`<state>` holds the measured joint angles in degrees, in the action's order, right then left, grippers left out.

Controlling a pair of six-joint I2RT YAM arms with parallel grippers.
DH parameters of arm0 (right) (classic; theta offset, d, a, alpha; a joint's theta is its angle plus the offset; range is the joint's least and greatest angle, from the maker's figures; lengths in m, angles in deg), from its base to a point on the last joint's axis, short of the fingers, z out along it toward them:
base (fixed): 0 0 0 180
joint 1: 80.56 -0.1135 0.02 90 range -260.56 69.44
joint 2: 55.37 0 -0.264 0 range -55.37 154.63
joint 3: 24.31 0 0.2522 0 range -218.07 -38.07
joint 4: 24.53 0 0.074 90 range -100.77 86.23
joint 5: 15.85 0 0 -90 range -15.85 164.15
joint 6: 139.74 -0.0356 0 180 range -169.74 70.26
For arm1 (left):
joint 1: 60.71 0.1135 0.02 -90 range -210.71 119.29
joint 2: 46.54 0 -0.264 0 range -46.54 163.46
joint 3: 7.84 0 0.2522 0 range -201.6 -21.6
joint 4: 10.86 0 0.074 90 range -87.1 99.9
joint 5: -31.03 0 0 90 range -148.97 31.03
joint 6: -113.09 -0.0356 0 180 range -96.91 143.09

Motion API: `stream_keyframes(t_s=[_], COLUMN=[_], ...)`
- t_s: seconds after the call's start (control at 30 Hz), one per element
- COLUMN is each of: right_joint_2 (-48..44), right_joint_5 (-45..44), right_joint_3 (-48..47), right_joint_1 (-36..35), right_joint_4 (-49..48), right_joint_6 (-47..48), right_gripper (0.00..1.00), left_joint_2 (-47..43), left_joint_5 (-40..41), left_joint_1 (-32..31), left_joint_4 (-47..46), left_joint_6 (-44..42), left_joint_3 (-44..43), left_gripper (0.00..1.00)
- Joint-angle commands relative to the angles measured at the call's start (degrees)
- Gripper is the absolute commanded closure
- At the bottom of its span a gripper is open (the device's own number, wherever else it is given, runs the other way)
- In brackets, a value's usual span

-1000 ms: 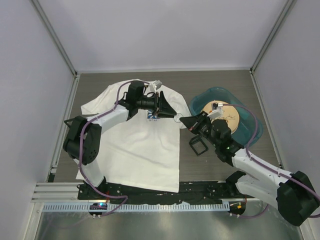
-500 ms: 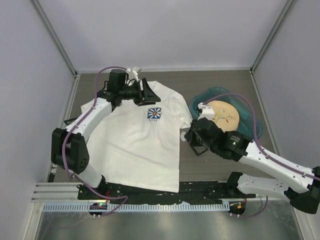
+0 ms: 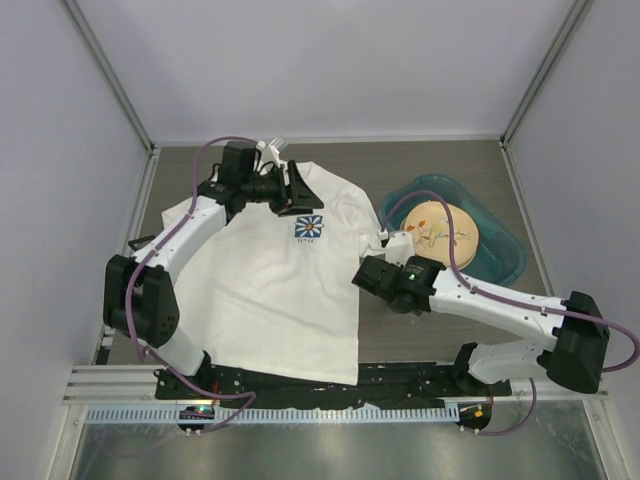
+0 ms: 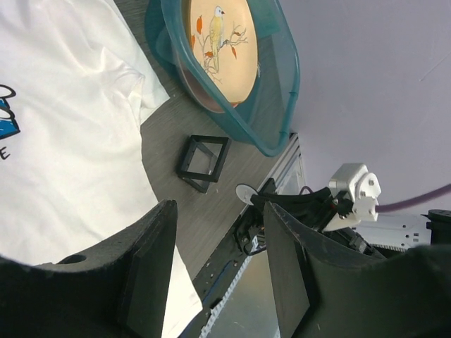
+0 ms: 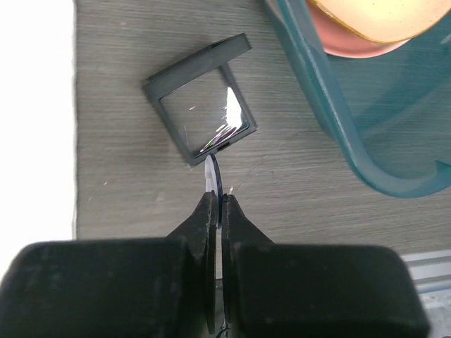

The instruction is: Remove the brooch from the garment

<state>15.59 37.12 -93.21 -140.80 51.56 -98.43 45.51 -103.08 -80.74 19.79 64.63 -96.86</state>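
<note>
Over the last second the right arm has swung in low toward the near side, and the left arm has moved a little off the chest print toward the collar of the shirt.

Nearest, the right gripper (image 5: 217,201) is pinched closed on the brooch (image 5: 213,176). The brooch is a thin whitish disc held edge-on, and it is off the shirt. It hangs over the bare table (image 5: 127,176), just at the near corner of a small black square box (image 5: 201,116) with a clear window. I cannot tell whether it touches the box. The white shirt (image 3: 270,290) lies flat to the left, its edge near the box, and its blue-and-white flower print (image 3: 309,228) is uncovered. To the right, a teal basin (image 3: 505,255) holds a plate (image 3: 440,225) painted with a bird. Farthest, the left gripper (image 3: 298,190) hovers over the shirt's collar area with its jaws apart and nothing between them.
</note>
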Motion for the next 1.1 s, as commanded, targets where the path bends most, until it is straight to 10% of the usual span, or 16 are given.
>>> stream_keyframes(t_s=[0.0,1.07], right_joint_2=[2.8,14.9], right_joint_5=[-3.5,-5.9], right_joint_3=[0.9,2.7], right_joint_1=[3.5,10.9], right_joint_4=[-3.0,-12.6], right_joint_6=[2.8,7.0], right_gripper=[0.99,0.98], left_joint_2=[0.6,1.2], left_joint_5=[-1.7,-3.1], left_joint_1=[-0.4,-0.9], left_joint_4=[-1.2,-3.4], left_joint_6=[0.0,1.9], left_joint_3=[-0.5,0.6], left_gripper=[0.45,0.45])
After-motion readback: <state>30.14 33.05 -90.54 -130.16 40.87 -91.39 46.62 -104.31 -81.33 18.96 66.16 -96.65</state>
